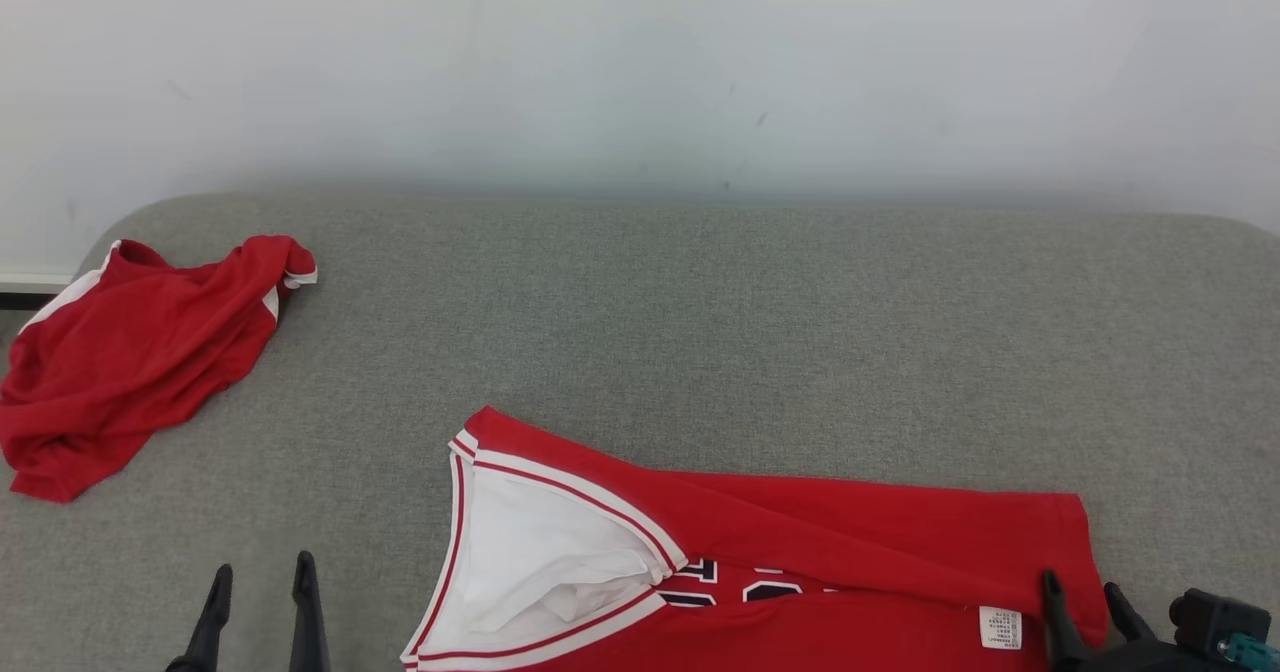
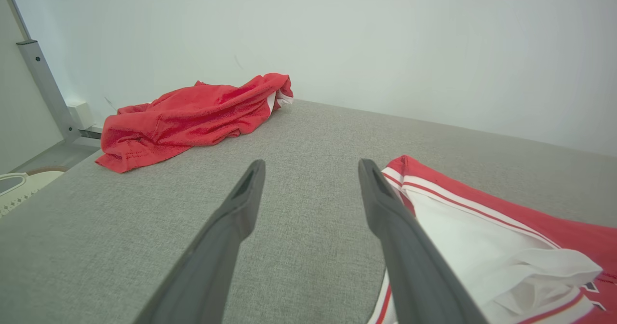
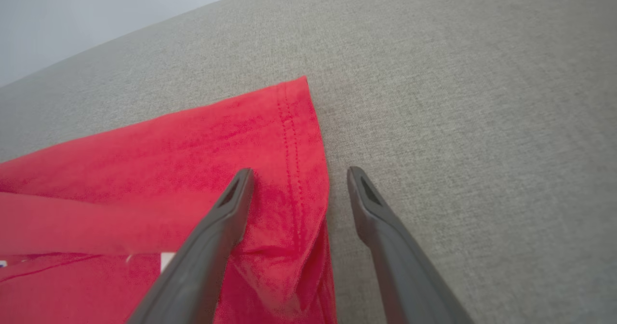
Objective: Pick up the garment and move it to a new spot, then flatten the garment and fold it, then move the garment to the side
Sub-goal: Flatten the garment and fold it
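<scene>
On the counter (image 1: 800, 332), with left claw (image 1: 262, 567) and right claw (image 1: 1081, 584) both spread: pinch garment (image 1: 800, 542) at both ends, tug flat evenly.

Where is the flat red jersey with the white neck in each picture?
Head view: the flat red jersey with white-trimmed V-neck lies bottom middle to right.
Left wrist view: lower right corner.
Right wrist view: left half, hem corner pointing up.
Shared landmark: the grey woven fabric surface underneath.

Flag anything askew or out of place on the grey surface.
The jersey lies slanted, its white inside bunched at the open end. A second red garment sits crumpled at the far left edge.
</scene>
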